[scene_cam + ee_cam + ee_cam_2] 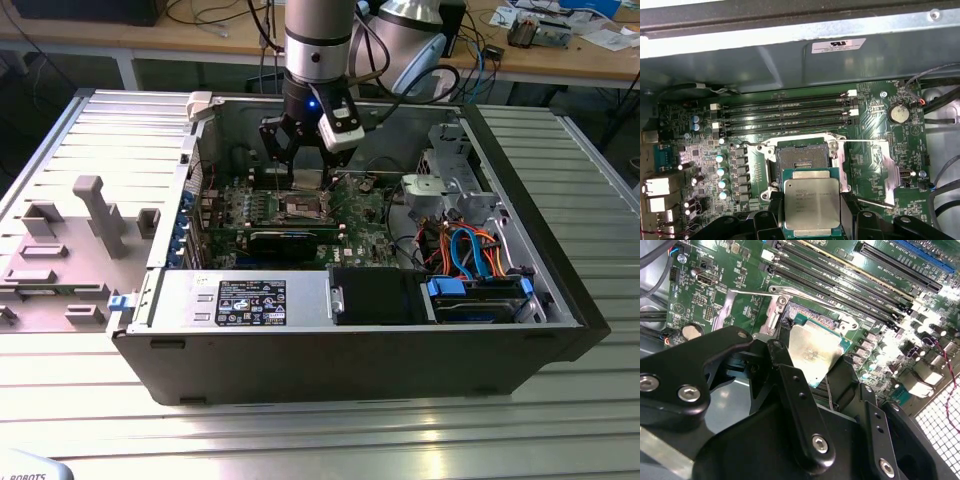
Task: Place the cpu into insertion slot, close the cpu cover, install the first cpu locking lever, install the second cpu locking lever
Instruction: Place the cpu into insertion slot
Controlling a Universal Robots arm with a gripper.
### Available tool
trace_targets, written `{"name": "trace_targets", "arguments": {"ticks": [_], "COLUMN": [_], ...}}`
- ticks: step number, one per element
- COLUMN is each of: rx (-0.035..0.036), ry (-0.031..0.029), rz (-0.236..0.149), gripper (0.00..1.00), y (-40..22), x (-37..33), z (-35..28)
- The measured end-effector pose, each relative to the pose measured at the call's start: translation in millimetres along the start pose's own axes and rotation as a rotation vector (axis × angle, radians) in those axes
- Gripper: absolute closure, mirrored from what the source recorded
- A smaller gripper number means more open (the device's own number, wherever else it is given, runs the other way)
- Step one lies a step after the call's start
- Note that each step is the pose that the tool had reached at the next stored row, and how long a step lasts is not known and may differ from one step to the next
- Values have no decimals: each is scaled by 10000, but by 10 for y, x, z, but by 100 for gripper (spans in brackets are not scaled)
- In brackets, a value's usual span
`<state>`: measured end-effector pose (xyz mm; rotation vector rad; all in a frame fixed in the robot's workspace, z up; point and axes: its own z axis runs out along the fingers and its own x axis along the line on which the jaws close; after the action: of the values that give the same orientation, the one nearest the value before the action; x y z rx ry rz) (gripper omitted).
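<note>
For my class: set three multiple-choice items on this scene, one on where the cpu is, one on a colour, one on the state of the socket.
1. Where is the cpu?
A) held in the gripper, short of the insertion slot
B) seated in the socket
C) on the table outside the case

2. What colour is the motherboard?
A) red
B) green
C) white

3. How is the insertion slot?
A) filled with a chip
B) hidden under a closed plate
C) empty, with the cpu cover open

Answers:
1 A, the black fingers clamp the cpu's edges beside the slot.
2 B, the board is green in both wrist views.
3 C, the dark recess lies bare and the silvery frame is swung aside.
</note>
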<state>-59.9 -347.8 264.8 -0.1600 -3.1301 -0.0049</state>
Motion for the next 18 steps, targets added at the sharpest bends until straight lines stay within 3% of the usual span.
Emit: {"name": "trace_targets", "arguments": {"ticks": [18], "rx": [-3], "ry": [-1], "rz": [415], "gripper": [45], "y": [0], "x": [0], "z": [1]}}
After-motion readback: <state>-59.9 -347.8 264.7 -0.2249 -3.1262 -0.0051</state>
